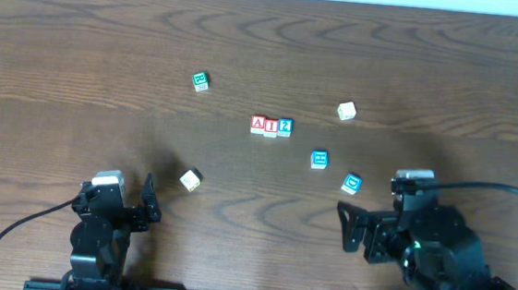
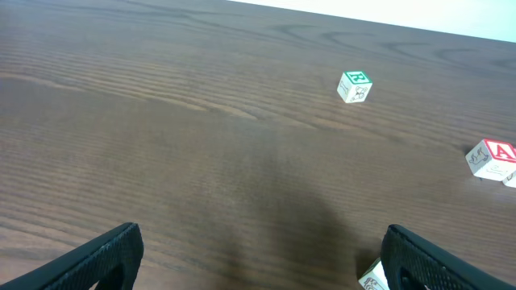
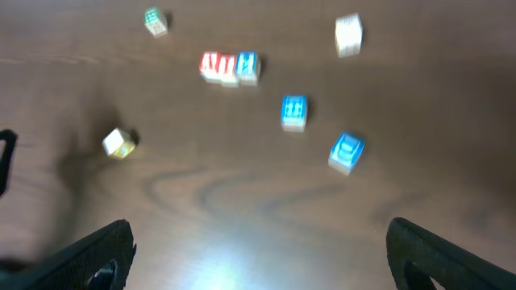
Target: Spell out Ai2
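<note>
Three blocks stand side by side in a row at the table's middle: a red A block [image 1: 258, 124], a red I block [image 1: 271, 126] and a blue 2 block [image 1: 285, 126]. The row shows blurred in the right wrist view [image 3: 228, 66]. The A block is at the right edge of the left wrist view [image 2: 490, 156]. My left gripper [image 1: 148, 200] is open and empty near the front left. My right gripper [image 1: 349, 228] is open and empty near the front right. Both are well apart from the row.
Loose blocks lie around: a green one [image 1: 200, 81] at the back left, a cream one [image 1: 346, 110] at the back right, two blue ones [image 1: 319, 159] [image 1: 351, 183] right of middle, and a yellow-marked one [image 1: 190, 179] just beside my left gripper.
</note>
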